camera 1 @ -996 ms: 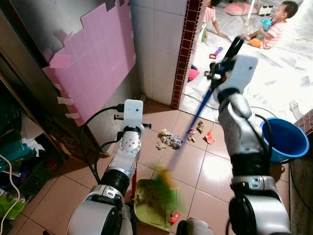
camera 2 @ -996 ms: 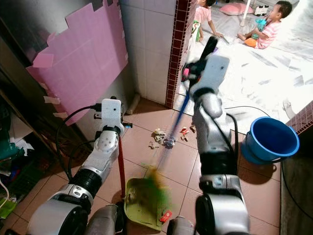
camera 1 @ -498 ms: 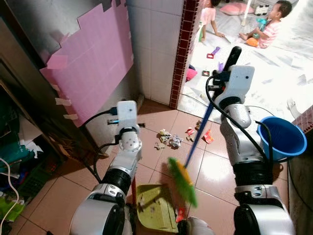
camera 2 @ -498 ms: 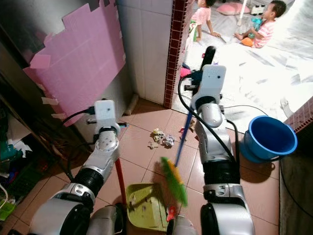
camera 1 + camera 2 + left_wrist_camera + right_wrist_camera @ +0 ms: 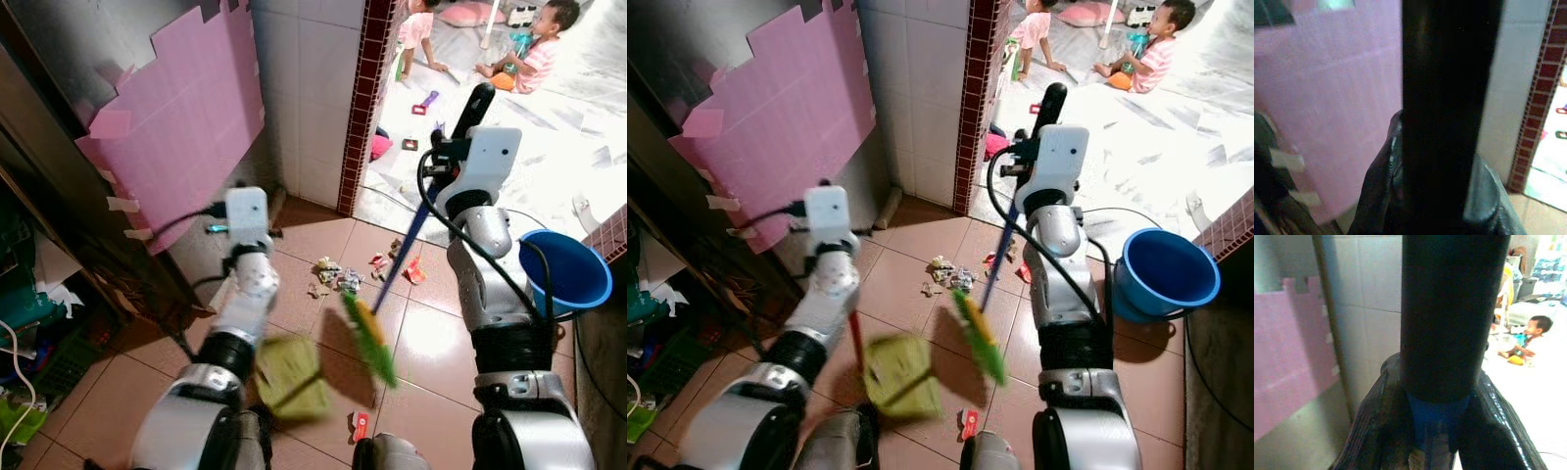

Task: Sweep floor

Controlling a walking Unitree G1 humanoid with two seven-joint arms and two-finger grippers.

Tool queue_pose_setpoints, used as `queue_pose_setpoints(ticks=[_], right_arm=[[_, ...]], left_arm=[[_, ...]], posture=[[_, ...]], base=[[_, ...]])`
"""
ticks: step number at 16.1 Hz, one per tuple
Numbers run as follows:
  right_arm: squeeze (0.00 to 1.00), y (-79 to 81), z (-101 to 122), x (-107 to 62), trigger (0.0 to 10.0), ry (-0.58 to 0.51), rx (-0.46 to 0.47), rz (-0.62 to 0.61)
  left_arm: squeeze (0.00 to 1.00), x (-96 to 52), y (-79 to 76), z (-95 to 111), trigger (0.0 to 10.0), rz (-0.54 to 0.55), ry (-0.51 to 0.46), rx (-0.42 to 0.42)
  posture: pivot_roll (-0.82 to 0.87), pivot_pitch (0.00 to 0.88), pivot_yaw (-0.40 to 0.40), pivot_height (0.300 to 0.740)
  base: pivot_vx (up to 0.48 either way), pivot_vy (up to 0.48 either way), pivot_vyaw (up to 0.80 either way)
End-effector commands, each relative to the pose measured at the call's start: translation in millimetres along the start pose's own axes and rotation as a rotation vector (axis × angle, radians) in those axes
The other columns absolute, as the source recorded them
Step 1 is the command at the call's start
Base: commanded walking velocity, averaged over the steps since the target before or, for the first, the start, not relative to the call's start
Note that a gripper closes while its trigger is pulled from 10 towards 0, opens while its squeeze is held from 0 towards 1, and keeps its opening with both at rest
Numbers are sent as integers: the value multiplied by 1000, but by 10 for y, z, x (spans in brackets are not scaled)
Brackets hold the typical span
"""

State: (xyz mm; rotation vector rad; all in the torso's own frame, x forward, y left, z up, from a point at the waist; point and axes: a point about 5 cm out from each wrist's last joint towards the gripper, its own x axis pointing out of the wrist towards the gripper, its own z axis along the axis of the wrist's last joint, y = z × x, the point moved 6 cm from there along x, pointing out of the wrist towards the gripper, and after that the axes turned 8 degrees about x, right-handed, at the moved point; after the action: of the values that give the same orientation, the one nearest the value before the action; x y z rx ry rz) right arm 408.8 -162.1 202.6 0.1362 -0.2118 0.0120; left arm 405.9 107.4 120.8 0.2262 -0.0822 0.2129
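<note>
Tiled floor (image 5: 431,343): dustpan (image 5: 290,377) lifted, broom (image 5: 370,338) raised.

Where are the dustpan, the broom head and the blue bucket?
dustpan (image 5: 289,375), left eye view, middle of its blurred green pan.
broom head (image 5: 370,339), left eye view, green and yellow bristles.
blue bucket (image 5: 1169,277), right eye view, its inner wall.

Both grippers (image 5: 1440,431) (image 5: 1435,196) clamped, arms fwd.

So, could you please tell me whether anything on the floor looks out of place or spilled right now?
Yes. Scraps of litter lie scattered on the brown tiles near the doorway, unswept. A small red piece sits on the floor beside the green dustpan rather than in it, with the broom head lifted above it.
</note>
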Motion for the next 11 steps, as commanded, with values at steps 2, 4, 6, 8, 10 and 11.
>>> queue_pose_setpoints(ticks=[2,4,6,8,10,11], right_arm=[[0,80,108,-8,10000,-50,-5,21],[0,101,59,-16,10000,-41,0,22],[0,94,12,-37,10000,-34,7,13],[0,94,6,-38,10000,-36,14,11],[0,95,22,-29,10000,-43,10,8],[0,92,28,-26,10000,-46,7,6]], left_arm=[[0,-8,-15,63,10000,-30,-17,-25],[0,-35,-22,87,10000,-38,-27,-36],[0,-59,-23,80,10000,-38,-27,-24],[0,-75,-26,80,10000,-49,-27,-26],[0,-82,-29,90,10000,-60,-26,-27],[0,-85,-30,92,10000,-63,-25,-27]], posture=[[-73,78,27,740],[-69,74,27,740],[-65,70,30,740],[-65,70,30,740],[-64,74,35,740],[-64,74,35,740]], base=[[0,0,0],[0,0,0],[0,0,0],[0,0,0],[0,0,0],[-251,0,0]])
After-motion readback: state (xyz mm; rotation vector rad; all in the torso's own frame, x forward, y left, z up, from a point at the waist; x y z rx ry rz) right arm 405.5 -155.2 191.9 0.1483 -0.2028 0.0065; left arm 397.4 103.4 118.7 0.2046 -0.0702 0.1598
